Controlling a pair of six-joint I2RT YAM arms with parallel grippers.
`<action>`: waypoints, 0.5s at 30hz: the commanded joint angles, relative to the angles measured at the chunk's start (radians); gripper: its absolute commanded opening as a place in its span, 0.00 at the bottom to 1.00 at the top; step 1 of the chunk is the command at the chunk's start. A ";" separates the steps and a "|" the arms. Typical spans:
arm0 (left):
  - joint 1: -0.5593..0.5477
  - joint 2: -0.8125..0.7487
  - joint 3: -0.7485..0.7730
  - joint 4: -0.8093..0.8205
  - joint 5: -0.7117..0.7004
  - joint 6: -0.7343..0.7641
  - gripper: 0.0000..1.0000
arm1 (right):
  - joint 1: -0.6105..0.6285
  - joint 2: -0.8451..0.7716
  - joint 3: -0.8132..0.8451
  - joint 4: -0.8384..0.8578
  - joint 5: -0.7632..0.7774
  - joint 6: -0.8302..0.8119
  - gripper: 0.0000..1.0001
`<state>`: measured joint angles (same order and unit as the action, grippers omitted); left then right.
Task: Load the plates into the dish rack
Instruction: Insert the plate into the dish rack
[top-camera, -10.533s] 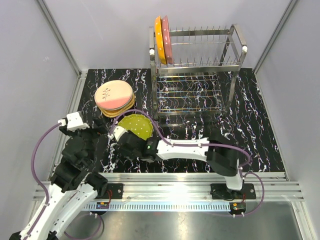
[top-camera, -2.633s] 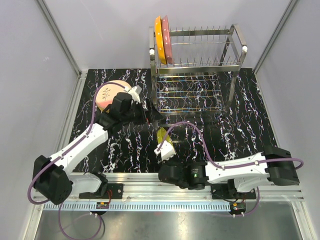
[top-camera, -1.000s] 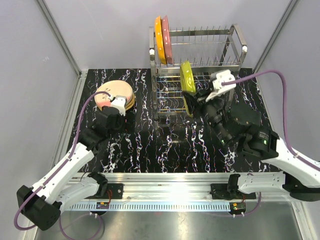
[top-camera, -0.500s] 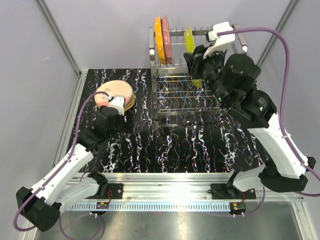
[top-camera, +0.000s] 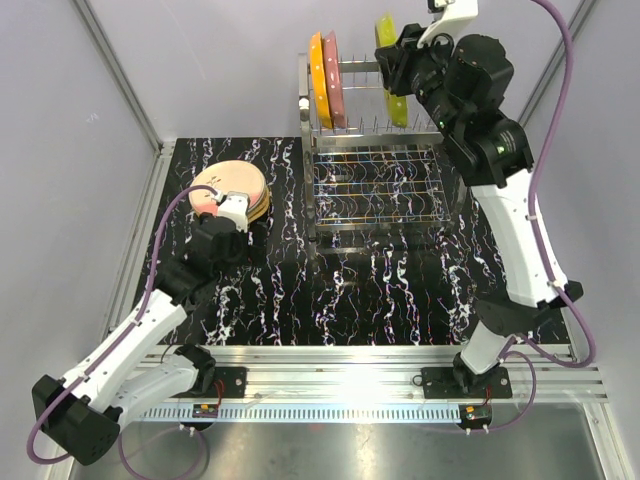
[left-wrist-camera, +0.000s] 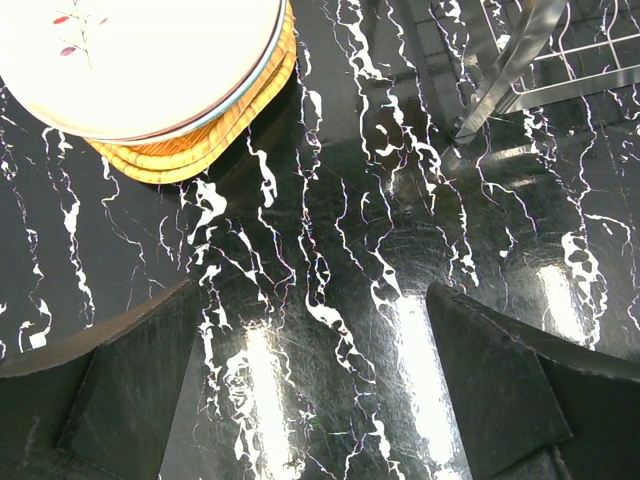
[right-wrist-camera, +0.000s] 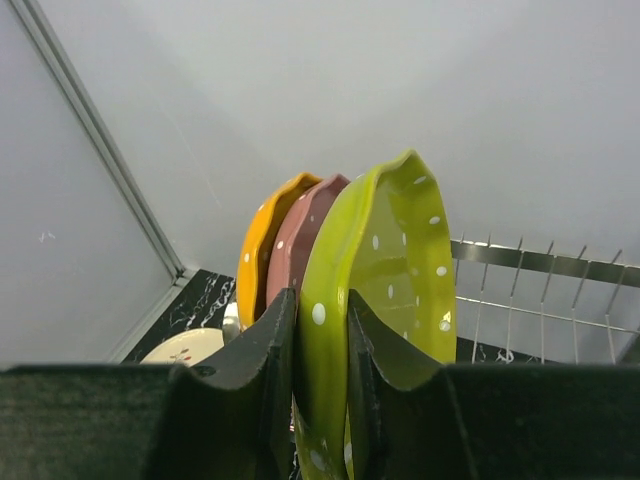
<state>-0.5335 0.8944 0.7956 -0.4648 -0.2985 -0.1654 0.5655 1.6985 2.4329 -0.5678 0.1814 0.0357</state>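
Pinching with the right claw (right-wrist-camera: 320, 300), narrowed hard onto the rim of the dotted lime-green plate (right-wrist-camera: 385, 260) and holding it upright on edge. Raised high over the upper tier of the dish rack (top-camera: 400, 170), with the plate's lower edge down near the prongs; cannot tell whether seated between them. Just left of that claw, close beside the held plate: pink plate (right-wrist-camera: 305, 235), then dotted orange plate (right-wrist-camera: 262, 240), both standing on edge at the rack's end. Right of the claw: bare top rail and prongs.

Hovering with the left claw (left-wrist-camera: 310, 300), spread wide and holding nothing, above the black marbled counter (left-wrist-camera: 330, 250). Ahead and left of this claw: stack of plates (left-wrist-camera: 140, 60), cream leaf-motif plate on top and tan ones beneath. Ahead and right: a foot of the rack's frame on the counter.
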 joint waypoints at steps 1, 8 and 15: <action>0.004 0.006 0.004 0.046 -0.033 0.000 0.99 | -0.030 -0.010 0.035 0.231 -0.134 0.038 0.00; 0.004 0.006 0.002 0.045 -0.050 0.003 0.99 | -0.062 0.069 0.087 0.275 -0.163 0.050 0.00; 0.003 0.018 0.004 0.045 -0.044 0.004 0.99 | -0.098 0.108 0.091 0.325 -0.178 0.078 0.00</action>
<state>-0.5335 0.9062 0.7956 -0.4644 -0.3199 -0.1650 0.4870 1.8179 2.4535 -0.4564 0.0399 0.0959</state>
